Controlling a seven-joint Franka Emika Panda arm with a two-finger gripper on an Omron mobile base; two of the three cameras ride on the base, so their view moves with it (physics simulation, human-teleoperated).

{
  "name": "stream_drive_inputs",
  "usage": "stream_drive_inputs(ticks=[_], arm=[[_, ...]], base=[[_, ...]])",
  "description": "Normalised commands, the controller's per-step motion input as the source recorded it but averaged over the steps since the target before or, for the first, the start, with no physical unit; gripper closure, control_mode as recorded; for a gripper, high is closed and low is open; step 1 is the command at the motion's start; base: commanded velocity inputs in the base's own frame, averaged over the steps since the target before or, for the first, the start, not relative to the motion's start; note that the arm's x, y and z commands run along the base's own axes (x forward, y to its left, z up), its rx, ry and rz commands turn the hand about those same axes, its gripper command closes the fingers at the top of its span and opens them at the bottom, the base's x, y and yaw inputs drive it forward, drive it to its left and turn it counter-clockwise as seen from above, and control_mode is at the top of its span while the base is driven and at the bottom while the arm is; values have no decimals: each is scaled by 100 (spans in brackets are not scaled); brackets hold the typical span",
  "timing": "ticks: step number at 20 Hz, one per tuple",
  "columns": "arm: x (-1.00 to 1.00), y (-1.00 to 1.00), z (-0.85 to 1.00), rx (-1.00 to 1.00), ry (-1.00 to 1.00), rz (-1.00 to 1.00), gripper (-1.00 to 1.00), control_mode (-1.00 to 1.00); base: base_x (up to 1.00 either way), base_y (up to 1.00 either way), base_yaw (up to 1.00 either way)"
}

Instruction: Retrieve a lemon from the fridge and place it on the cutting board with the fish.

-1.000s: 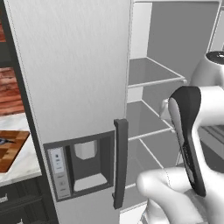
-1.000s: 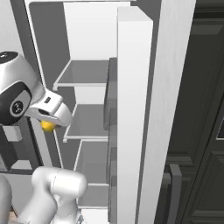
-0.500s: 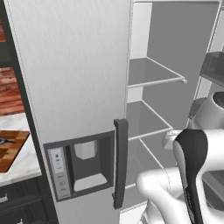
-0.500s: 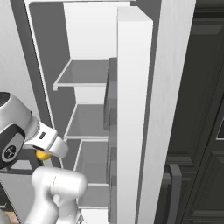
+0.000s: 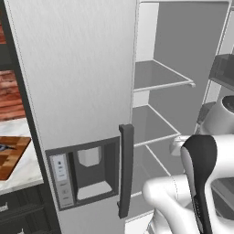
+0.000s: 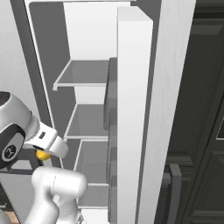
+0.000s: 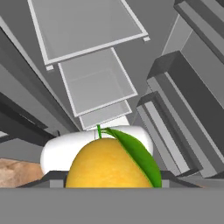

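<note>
The two-finger gripper [image 6: 43, 154] is clamped partway closed around the small round yellow lemon [image 7: 109, 164] with its green leaf, the fruit sitting right at the hand. At twelve o'clock beyond it stands the tall light-grey fridge [image 5: 73, 77], its door swung wide, grey inner shelves [image 6: 85, 74] bare. Over at nine o'clock, the brown checkered wooden cutting board [image 5: 11, 157] lies on the counter, the slim grey-blue fish [image 5: 5, 147] on it.

The fridge [image 5: 82, 82] stands open (shelves bare), cutting board [image 5: 11, 157] at left.
</note>
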Motion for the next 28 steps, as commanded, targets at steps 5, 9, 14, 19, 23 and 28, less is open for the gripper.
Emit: stream_drive_inputs(ticks=[5, 9, 14, 19, 23, 28], arm=[[-14, 3, -4, 0, 0, 0, 100, 100], [0, 0, 0, 0, 0, 0, 100, 100], [0, 0, 0, 0, 0, 0, 100, 100], [0, 0, 0, 0, 0, 0, 100, 100], [0, 0, 0, 0, 0, 0, 100, 100], [0, 0, 0, 0, 0, 0, 100, 100]], base=[[-38, 16, 0], [-69, 69, 0], [-59, 97, 0], [-15, 100, 0], [0, 100, -6], [14, 87, -13]])
